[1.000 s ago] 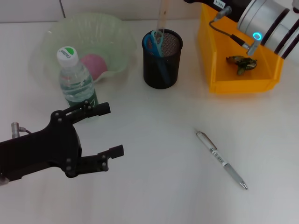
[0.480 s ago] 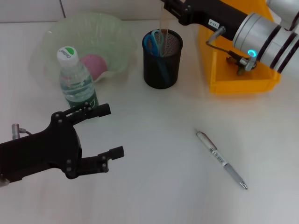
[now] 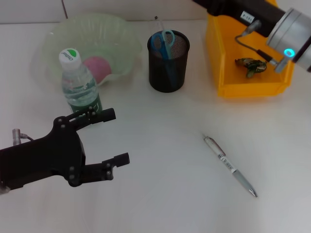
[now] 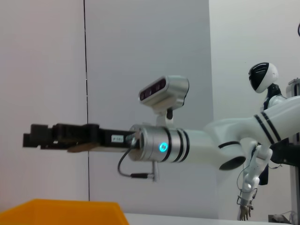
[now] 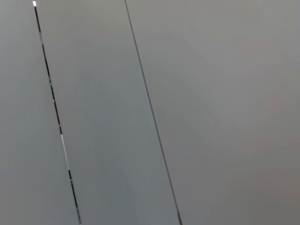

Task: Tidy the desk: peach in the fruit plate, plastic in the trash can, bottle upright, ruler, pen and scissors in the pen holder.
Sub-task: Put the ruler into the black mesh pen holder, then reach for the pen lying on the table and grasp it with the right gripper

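Pen (image 3: 230, 166): the one item left out, lying flat on the white surface, near and right, well apart from everything else, tip pointing near-right.
How the pen should handle: I judge it light, stiff and smooth, likely to roll or slip; I would pinch it across the middle of the barrel.
Pen holder (image 3: 168, 61): black wire-mesh cup, far centre, with blue-handled scissors (image 3: 162, 39) standing in it beside a thin, pale upright strip, probably the ruler.
Bottle (image 3: 79, 85): clear plastic, green-and-white cap, upright at left.
Fruit plate (image 3: 121, 36): pale, translucent, wavy-edged bowl behind the bottle, holding the pink peach (image 3: 98, 67).
Trash can (image 3: 216, 58): orange plastic bin, far right, crumpled dark plastic (image 3: 251, 66) inside.
My left fingers (image 3: 116, 137): black, spread apart, empty, hovering near-left.
My right arm (image 3: 252, 15): reaches above the bin; its fingers are open, though I cannot tell how far, or whether they are moving.
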`<state>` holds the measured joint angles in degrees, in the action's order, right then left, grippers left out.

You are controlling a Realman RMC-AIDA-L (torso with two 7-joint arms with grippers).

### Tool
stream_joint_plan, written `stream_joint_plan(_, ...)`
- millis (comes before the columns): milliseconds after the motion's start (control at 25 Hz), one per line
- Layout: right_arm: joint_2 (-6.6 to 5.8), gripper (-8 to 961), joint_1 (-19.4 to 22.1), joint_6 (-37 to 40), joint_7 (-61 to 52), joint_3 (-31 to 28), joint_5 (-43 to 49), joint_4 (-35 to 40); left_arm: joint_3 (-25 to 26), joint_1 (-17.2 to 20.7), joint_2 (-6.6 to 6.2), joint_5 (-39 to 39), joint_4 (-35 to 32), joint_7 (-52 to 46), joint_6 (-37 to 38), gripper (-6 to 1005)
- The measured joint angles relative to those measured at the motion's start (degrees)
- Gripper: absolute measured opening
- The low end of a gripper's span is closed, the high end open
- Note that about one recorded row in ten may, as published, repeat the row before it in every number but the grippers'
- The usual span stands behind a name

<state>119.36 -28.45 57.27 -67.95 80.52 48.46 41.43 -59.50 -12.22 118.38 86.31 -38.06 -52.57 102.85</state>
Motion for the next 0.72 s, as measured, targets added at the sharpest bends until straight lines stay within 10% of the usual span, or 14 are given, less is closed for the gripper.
stream_joint_plan(160, 0.17, 666, 9.33, -11.27, -24.41, 2.06, 16.82, 27.62, -0.06, -0.03, 0.0, 0.0, 0.0, 0.01, -0.09, 866)
stream_joint_plan(320, 0.27, 680, 9.3, -10.82, -59.37, 1.33, 50.04, 52.31, -0.18, -0.14, -0.01, 0.0, 0.0, 0.01, -0.21, 866)
stream_joint_plan(560, -0.02, 677, -3.51, 25.41, -99.76, -1.99, 92.47, 64.67, -0.25, -0.42, 0.05, -0.01, 0.0, 0.01, -0.33, 866)
stream_joint_plan(720, 0.4, 675, -4.54, 40.79, -103.0, 0.23, 98.09, 64.81, -0.27, -0.46, 0.07, -0.01, 0.0, 0.01, -0.33, 866)
